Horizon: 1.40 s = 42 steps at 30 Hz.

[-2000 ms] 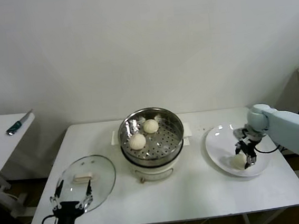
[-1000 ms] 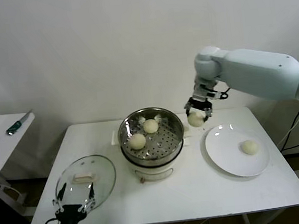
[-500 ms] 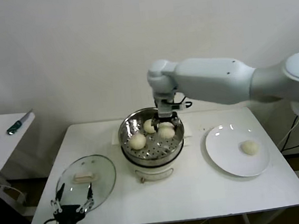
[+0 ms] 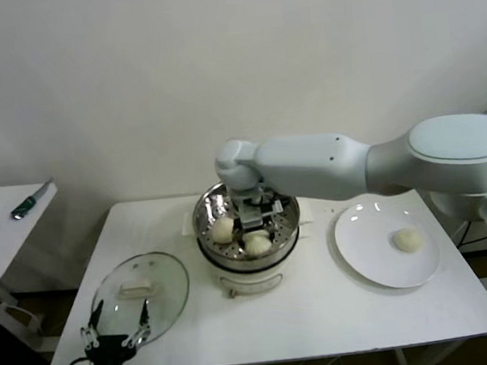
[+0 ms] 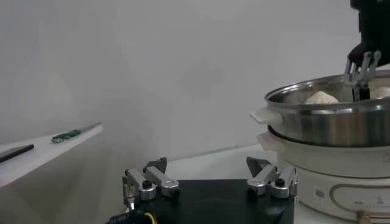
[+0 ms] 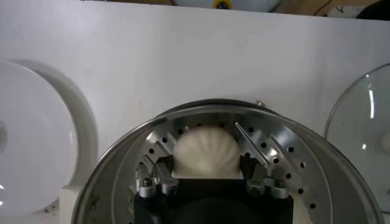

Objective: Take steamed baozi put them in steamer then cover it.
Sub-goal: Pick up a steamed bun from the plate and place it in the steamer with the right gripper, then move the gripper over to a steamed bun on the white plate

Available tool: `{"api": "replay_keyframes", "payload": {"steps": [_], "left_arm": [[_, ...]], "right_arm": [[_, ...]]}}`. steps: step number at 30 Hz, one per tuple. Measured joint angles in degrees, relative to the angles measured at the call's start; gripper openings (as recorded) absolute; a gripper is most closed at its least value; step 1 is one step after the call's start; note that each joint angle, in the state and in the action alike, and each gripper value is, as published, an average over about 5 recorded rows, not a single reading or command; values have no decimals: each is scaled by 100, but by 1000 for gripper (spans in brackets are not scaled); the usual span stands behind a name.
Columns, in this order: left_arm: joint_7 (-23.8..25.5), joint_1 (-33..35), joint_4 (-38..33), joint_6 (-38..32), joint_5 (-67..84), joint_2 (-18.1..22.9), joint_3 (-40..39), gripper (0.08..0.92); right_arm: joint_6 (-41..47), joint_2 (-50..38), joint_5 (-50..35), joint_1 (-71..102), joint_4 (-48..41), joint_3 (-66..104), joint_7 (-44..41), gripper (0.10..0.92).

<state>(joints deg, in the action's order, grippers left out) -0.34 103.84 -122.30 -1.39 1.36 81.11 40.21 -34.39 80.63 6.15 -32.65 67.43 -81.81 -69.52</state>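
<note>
Right gripper (image 6: 206,163) reaches down into the steamer (image 4: 210,237), fingers (image 6: 163,171) clasping a baozi (image 6: 206,149) at its near side. Left gripper (image 4: 116,334) hangs spread wide near the cover (image 4: 162,281).

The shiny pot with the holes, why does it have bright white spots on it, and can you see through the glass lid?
Head view: the round stainless-steel steamer mirrors the room light on its inner wall, beside the right gripper; the clear glass lid shows the white table through it, with pale glare. Right wrist view: the steamer's rim gleams brightly around the cream-white bun.
</note>
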Motion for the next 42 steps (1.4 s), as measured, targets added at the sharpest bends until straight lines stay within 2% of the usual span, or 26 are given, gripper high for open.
{"api": "replay_keyframes", "payload": {"steps": [8, 15, 29, 34, 42], "left_arm": [[1, -10, 19, -6, 2, 4, -28, 823], [1, 4, 10, -9, 0, 8, -19, 823], [-5, 62, -33, -40, 7, -16, 9, 823], [-5, 31, -40, -32, 9, -38, 0, 823], [-6, -58, -13, 7, 12, -35, -20, 823]], "right_arm": [[-26, 69, 111, 128, -34, 8, 92, 723], [-24, 59, 180, 136, -11, 67, 119, 815], [33, -446, -93, -411, 37, 222, 80, 823], [534, -1001, -644, -813, 135, -120, 370, 823], [2094, -2210, -1556, -1061, 231, -692, 835, 823]]}}
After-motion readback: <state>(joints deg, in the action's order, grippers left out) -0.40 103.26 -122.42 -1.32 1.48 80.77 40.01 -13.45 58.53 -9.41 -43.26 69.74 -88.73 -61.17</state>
